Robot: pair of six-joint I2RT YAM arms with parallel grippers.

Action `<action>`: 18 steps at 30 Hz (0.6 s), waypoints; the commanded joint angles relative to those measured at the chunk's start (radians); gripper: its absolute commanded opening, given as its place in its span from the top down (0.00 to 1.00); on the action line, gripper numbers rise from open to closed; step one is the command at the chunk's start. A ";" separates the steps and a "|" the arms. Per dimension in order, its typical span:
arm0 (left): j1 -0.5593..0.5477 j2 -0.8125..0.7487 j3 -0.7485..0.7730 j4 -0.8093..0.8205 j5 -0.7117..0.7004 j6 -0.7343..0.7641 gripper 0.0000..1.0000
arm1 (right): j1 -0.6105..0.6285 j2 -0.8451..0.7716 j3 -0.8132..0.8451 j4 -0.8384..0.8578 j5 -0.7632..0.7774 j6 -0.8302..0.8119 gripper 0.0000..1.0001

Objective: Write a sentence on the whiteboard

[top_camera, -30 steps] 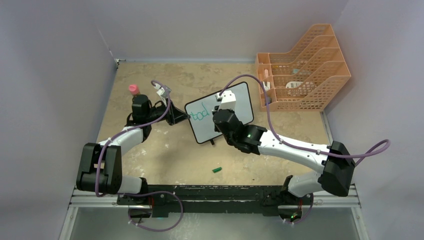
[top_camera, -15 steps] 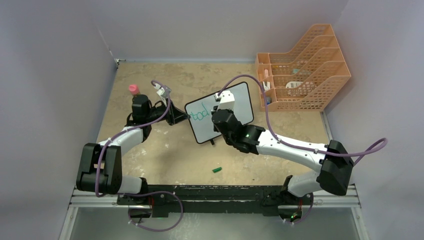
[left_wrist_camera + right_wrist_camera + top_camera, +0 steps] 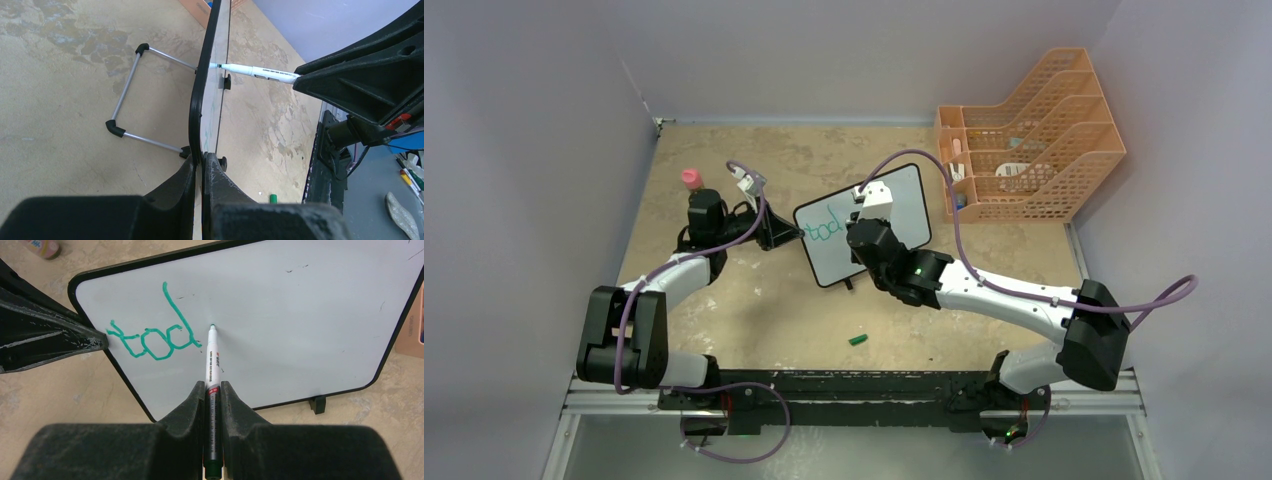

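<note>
The left claw (image 3: 201, 162) clamps the edge of the whiteboard (image 3: 300, 315), upright on the table (image 3: 724, 310), while the right claw (image 3: 213, 390), clenched on the marker (image 3: 211, 357), points its tip into the board just right of the green letters (image 3: 155, 342).

Both arms same build: white moulded link shells, chunky black joint housings. Applies to left arm (image 3: 674, 270) and right arm (image 3: 1014, 295).
A purple cable (image 3: 958, 212) runs loose along each arm, base to wrist, with slack loops.
Green LED (image 3: 916, 270) lit on the right arm's black forearm joint, another green dot low at its base.
White camera block (image 3: 876, 197) on each wrist.
Left claw (image 3: 202, 161): matte black tapered fingers, inner edges scuffed grey.
Right claw (image 3: 212, 389): same black wedge fingers, rough textured body behind them.
Bases sit on a black rail (image 3: 854, 388) over a silver metal frame (image 3: 604, 400).
</note>
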 commanded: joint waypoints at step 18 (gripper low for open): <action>-0.008 -0.027 0.027 0.017 0.011 0.041 1.00 | -0.006 0.007 0.047 0.089 0.006 -0.043 1.00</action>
